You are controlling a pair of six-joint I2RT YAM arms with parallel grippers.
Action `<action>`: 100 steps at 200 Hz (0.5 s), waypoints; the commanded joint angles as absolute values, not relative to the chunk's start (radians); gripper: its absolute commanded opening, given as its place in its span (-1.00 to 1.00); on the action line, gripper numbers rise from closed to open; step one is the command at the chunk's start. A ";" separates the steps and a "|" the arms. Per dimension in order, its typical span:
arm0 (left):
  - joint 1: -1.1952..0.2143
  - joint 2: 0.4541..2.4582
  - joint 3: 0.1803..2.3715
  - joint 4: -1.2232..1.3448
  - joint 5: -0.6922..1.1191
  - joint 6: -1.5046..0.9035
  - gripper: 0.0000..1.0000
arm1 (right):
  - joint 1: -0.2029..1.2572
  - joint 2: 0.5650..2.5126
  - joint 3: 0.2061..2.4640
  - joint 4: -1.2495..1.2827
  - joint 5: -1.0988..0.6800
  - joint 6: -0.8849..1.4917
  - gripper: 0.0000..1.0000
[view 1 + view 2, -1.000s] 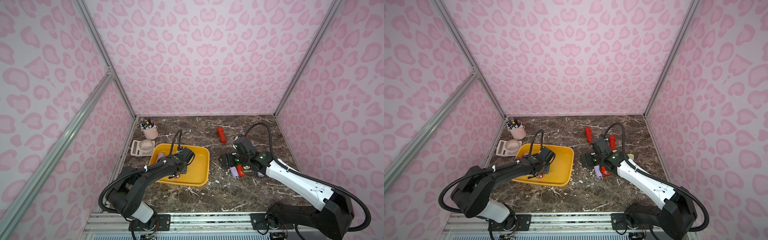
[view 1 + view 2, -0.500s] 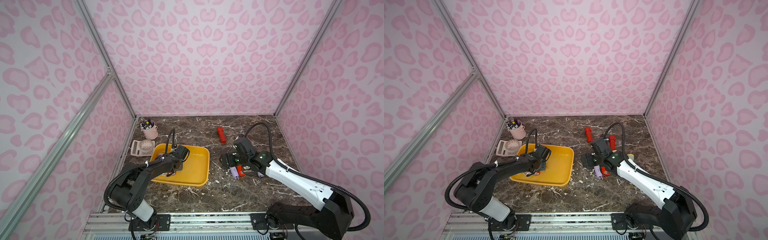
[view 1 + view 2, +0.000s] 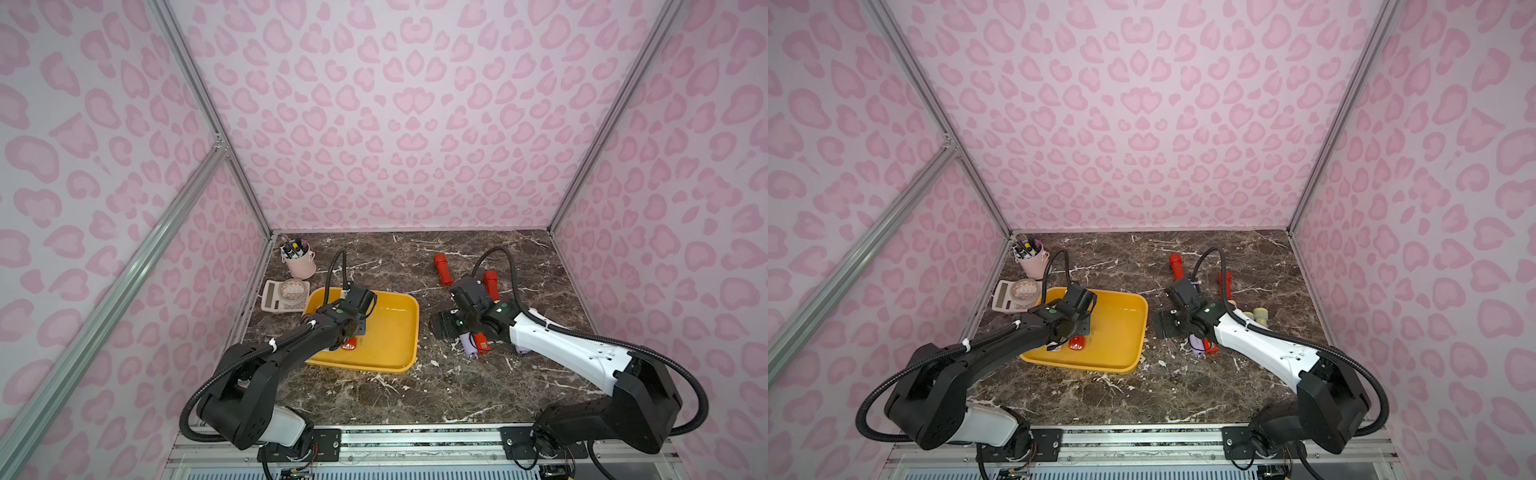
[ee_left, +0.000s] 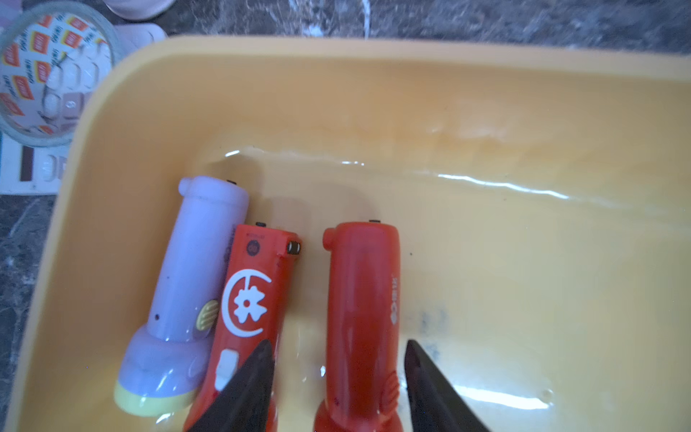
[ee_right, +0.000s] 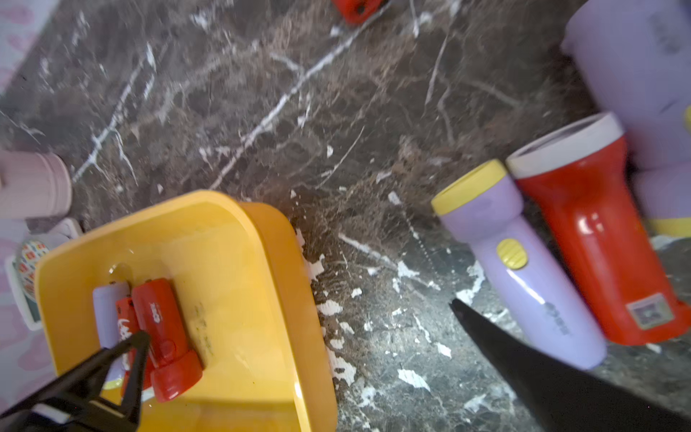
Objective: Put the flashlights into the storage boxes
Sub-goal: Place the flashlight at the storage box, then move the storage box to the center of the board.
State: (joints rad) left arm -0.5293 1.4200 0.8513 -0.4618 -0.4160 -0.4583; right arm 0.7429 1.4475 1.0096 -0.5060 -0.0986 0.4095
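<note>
red flashlight (image 4: pixel 361 318) in yellow tray (image 4: pixel 504 269), left fingers (image 4: pixel 243 404) apart astride

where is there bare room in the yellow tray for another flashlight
The shallow yellow plastic tray is crowded nearest the beige calculator, where the lilac flashlight, white-emblem red flashlight and plain red flashlight lie together. From there to the opposite wall it is bare.

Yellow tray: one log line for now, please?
tray: three flashlights inside | left end effector: open, straddling red flashlight | right end effector: open, near lilac flashlight on table
</note>
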 commanded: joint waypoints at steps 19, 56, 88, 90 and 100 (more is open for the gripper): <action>-0.529 1.342 0.864 -0.528 -0.437 -0.456 0.26 | 0.824 1.553 1.064 -0.457 -0.030 0.473 0.76; -0.529 1.300 0.824 -0.504 -0.400 -0.471 0.26 | 0.827 1.634 1.112 -0.450 -0.023 0.491 0.27; -0.529 1.292 0.801 -0.480 -0.369 -0.479 0.26 | 0.827 1.691 1.149 -0.449 -0.024 0.501 0.16; -0.529 1.291 0.800 -0.479 -0.367 -0.480 0.26 | 0.828 1.694 1.150 -0.449 -0.026 0.502 0.15; -0.529 1.294 0.794 -0.469 -0.351 -0.482 0.26 | 0.827 1.708 1.161 -0.450 -0.027 0.504 0.11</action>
